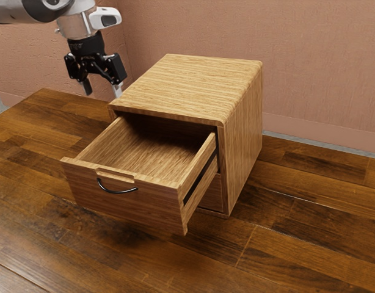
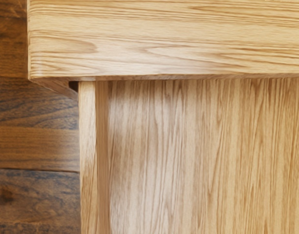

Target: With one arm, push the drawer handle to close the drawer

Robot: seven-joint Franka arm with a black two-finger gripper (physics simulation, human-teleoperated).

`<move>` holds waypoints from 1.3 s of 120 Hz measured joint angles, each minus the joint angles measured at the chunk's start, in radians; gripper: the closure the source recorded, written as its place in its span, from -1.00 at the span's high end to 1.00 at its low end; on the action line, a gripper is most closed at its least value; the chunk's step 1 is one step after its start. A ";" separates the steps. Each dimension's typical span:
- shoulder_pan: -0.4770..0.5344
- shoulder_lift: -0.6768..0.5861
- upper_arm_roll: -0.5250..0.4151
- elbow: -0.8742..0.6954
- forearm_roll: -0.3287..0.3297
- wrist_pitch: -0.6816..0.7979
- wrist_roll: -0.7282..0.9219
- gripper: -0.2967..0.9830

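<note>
While the wooden cabinet is standing mid-frame, its upper drawer is jutting lower left, the empty gripper is hanging upper left, fingers parted; pushing off-centre from the curved handle could be jamming things.

1. And here's the cabinet, honey-blond wood, streaked all over with fine brown grain; the wrist view catches wavy lines and pale, pointed loops!
2. Now the drawer front, a deeper reddish tan, finely streaked, and its handle glossy black with a whitish glint.
3. Inside, the drawer floor runs golden tan, striped with darker grain.
4. Over to the tabletop: planks patched in chestnut and near-black brown!
5. Behind, a dusty salmon-pink wall, lightly mottled.
6. And the arm, white and grey, meets a black gripper!
</note>
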 joint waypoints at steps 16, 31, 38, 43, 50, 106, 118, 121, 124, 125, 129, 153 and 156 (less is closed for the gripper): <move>0.010 -0.058 -0.004 -0.071 -0.006 0.006 -0.006 0.54; 0.023 -0.235 -0.087 -0.307 -0.033 0.026 -0.048 0.53; 0.020 -0.278 -0.124 -0.381 -0.066 0.033 -0.074 0.52; 0.019 -0.311 -0.149 -0.431 -0.085 0.041 -0.096 0.52; 0.018 -0.374 -0.186 -0.530 -0.107 0.069 -0.125 0.51; 0.021 -0.568 -0.297 -0.833 -0.179 0.218 -0.295 0.24; 0.021 -0.516 -0.297 -0.836 -0.181 0.250 -0.317 0.00; 0.021 -0.509 -0.297 -0.836 -0.180 0.257 -0.322 -0.06; 0.021 -0.505 -0.296 -0.835 -0.179 0.263 -0.326 -0.11; 0.021 -0.504 -0.296 -0.835 -0.177 0.264 -0.328 -0.13; 0.021 -0.501 -0.296 -0.835 -0.169 0.270 -0.333 -0.20; 0.021 -0.469 -0.271 -0.811 -0.128 0.286 -0.362 -0.48; 0.021 -0.462 -0.271 -0.801 -0.120 0.287 -0.365 -0.50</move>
